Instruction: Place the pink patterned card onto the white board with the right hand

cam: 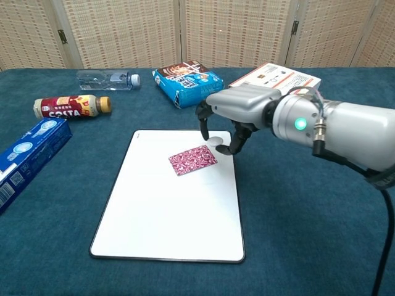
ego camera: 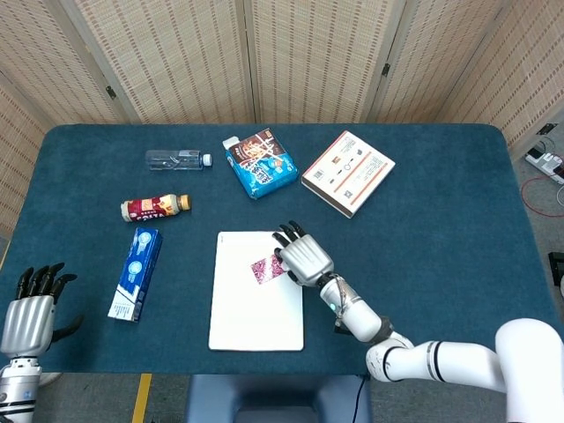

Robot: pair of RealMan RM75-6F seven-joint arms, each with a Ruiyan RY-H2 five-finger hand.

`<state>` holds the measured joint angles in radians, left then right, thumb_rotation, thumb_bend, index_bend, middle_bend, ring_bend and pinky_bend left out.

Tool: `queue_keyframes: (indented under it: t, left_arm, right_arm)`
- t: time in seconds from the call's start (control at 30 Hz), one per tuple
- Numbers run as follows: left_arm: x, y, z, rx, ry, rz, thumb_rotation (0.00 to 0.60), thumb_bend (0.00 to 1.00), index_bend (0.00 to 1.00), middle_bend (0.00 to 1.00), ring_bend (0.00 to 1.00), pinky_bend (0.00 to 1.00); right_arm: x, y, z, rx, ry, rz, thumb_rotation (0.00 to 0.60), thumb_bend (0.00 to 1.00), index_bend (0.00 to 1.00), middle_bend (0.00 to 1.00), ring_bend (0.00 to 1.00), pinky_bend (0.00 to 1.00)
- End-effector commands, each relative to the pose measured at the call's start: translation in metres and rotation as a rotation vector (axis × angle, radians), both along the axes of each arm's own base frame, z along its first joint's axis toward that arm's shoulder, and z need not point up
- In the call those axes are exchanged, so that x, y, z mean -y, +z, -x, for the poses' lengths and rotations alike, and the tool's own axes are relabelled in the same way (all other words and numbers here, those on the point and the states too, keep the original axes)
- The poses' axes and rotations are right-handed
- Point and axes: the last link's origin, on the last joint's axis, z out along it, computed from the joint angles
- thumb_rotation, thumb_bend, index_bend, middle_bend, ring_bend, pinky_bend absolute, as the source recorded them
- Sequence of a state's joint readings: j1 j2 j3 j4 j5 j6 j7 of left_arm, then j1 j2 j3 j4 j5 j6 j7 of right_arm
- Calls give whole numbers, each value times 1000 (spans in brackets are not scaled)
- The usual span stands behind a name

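Observation:
The pink patterned card (cam: 192, 160) lies flat on the upper part of the white board (cam: 166, 216). My right hand (cam: 231, 114) hovers just above the card's right end, its fingers curved downward and apart from the thumb, holding nothing. From the head view the right hand (ego camera: 302, 256) covers the right part of the card (ego camera: 264, 269) on the board (ego camera: 251, 317). Whether a fingertip touches the card I cannot tell. My left hand (ego camera: 31, 308) hangs at the lower left, above the table's front left corner, fingers spread and empty.
A clear water bottle (cam: 108, 79), a Costa drink bottle (cam: 71, 106) and a blue toothpaste box (cam: 28, 154) lie to the board's left. Behind the board sit a blue snack pack (cam: 188, 83) and a white and orange box (cam: 274, 83).

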<state>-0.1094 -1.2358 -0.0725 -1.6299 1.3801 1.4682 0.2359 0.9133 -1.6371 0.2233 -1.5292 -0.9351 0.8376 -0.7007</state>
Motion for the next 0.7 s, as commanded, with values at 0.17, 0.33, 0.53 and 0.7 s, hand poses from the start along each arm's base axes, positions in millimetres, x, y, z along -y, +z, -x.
queue_keyframes:
  t: [0.17, 0.33, 0.53, 0.7]
  left_arm:
    - [2, 1, 3, 0, 9, -4, 600, 274, 284, 148, 115, 0]
    - [2, 1, 4, 1, 11, 2, 600, 274, 284, 148, 115, 0]
    - [1, 1, 4, 0, 12, 2, 600, 273, 283, 148, 114, 0]
    - [2, 1, 5, 1, 14, 1, 600, 274, 283, 148, 115, 0]
  right_arm:
    - [8, -23, -17, -51, -3, -13, 600, 438, 454, 155, 9, 0]
    - [10, -30, -17, -69, -14, -18, 600, 439, 454, 154, 13, 0]
    - [12, -35, -20, -71, -17, -17, 600, 438, 442, 152, 14, 0]
    - [12, -34, -20, -56, -23, -23, 600, 439, 281, 145, 21, 0]
